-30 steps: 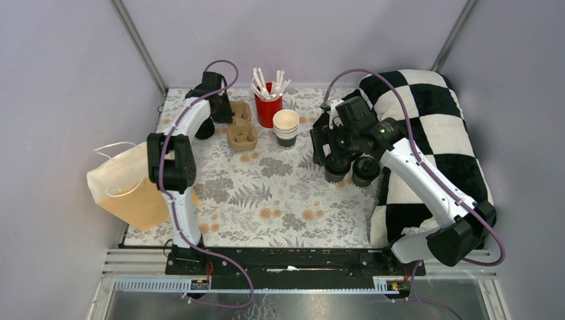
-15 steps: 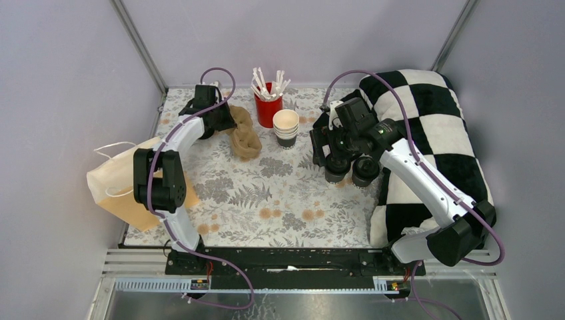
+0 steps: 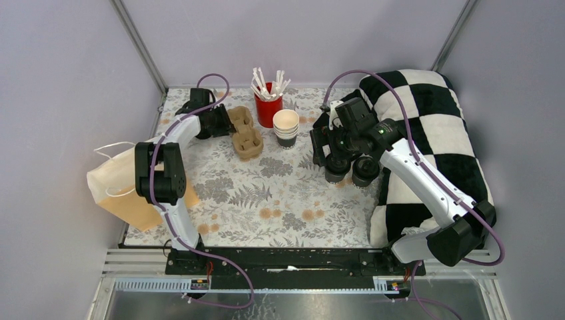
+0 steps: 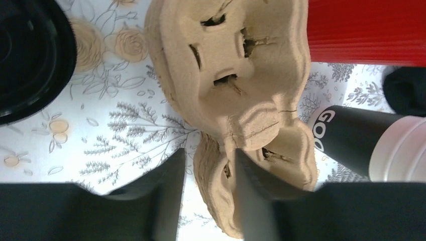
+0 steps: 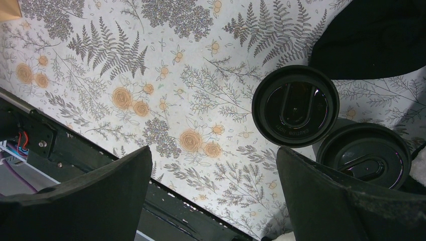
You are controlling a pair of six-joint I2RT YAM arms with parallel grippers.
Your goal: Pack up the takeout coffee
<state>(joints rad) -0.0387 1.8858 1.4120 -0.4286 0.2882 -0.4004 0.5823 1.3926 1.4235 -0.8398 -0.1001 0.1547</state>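
Two takeout coffee cups with black lids (image 3: pixel 338 172) (image 3: pixel 366 172) stand side by side next to the checkered cushion. In the right wrist view their lids (image 5: pixel 295 105) (image 5: pixel 364 158) lie past the right fingertip, not between the jaws. My right gripper (image 3: pixel 331 155) (image 5: pixel 213 201) hovers over them, wide open and empty. A brown pulp cup carrier (image 3: pixel 244 132) (image 4: pixel 236 75) rests on the table. My left gripper (image 3: pixel 223 123) (image 4: pixel 208 196) straddles its rim, jaws parted; table shows between the left finger (image 4: pixel 168 201) and the carrier.
A red cup of white sticks (image 3: pixel 268 100) (image 4: pixel 366 30) and a stack of cream cups (image 3: pixel 286 128) (image 4: pixel 351 145) stand just beyond the carrier. A paper bag (image 3: pixel 126 190) lies at the left edge. A checkered cushion (image 3: pixel 433 133) fills the right side. A round black lid (image 4: pixel 25 55) sits near the left gripper.
The left arm swung the carrier round and set it flat on the table, then its jaws parted from shut. The right arm and the two cups have not moved.
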